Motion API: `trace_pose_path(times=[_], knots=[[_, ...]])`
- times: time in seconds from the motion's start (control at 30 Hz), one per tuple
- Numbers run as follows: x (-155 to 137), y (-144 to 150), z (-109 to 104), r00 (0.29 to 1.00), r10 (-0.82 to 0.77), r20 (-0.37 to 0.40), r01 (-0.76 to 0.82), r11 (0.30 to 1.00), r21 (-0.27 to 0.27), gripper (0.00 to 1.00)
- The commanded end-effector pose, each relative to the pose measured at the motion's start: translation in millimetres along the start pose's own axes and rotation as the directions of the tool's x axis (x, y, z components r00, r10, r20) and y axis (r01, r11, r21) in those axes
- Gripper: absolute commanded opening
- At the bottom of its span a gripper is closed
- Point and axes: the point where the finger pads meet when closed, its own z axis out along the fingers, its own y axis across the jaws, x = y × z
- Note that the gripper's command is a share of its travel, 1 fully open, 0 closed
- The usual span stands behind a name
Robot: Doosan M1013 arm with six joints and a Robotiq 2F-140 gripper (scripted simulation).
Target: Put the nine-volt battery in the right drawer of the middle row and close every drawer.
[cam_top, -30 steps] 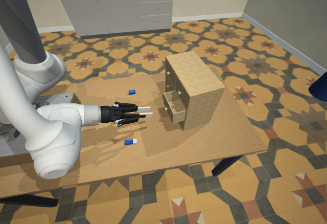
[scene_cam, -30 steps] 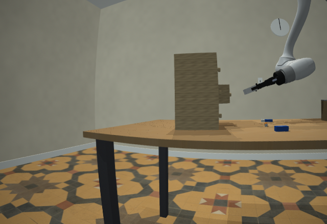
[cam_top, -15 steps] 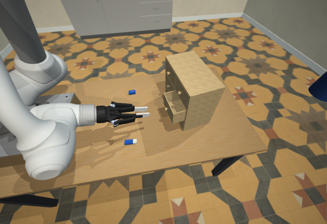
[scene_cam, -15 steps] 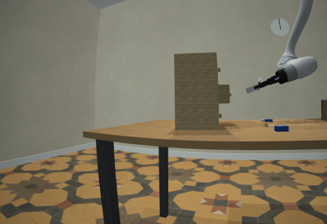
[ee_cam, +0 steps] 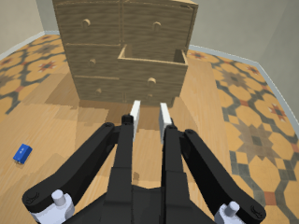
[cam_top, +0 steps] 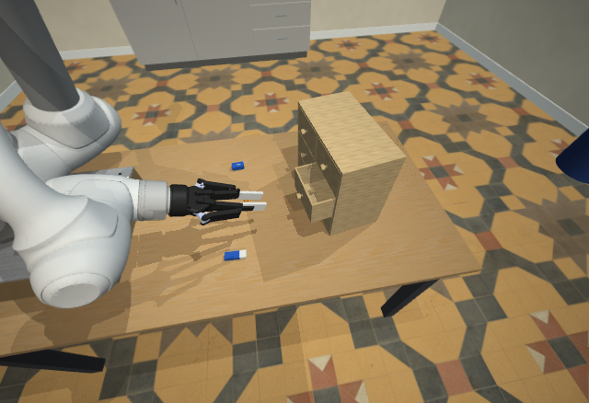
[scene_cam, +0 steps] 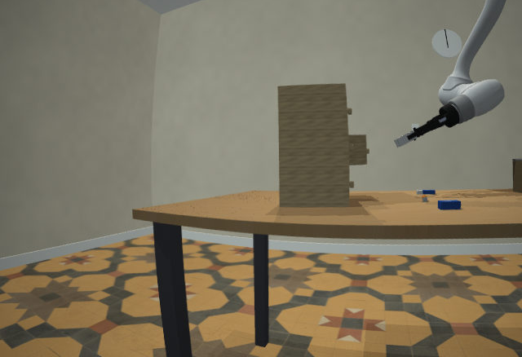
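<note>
The eraser (cam_top: 235, 255), blue with a white end, lies flat on the table (cam_top: 380, 256) towards its near edge, well apart from the chest (cam_top: 352, 137) on its right. Above and just beyond it the gripper (cam_top: 257, 200) hangs in the air, tilted a little downward and pointing right at the chest's front. Its fingers stand narrowly parted with nothing between them. Facing it, and apart from the fingertips, the middle-right drawer (cam_top: 316, 199) stands partway out with its tray level and nothing to be seen inside, while the other five drawers sit flush. The chest stands upright near the table's right end. A small blue block (cam_top: 237, 166) rests farther back on the table, left of the chest and beyond the gripper
</note>
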Motion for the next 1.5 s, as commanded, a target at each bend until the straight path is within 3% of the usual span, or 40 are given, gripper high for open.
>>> trace_pose_path(times=[0.0, 0.33, 0.97, 1.47], knots=[[2, 0, -5, 0.999, 0.001, 0.048, -0.001, 1.0, 0.002, 0.2], [9, 0, -26, 0.972, 0.001, 0.233, -0.001, 1.0, 0.003, 0.2], [18, 0, -51, 0.892, 0.0, 0.452, -0.001, 1.0, 0.003, 0.2], [28, 0, -82, 0.736, 0.0, 0.676, -0.001, 1.0, 0.001, 0.2]])
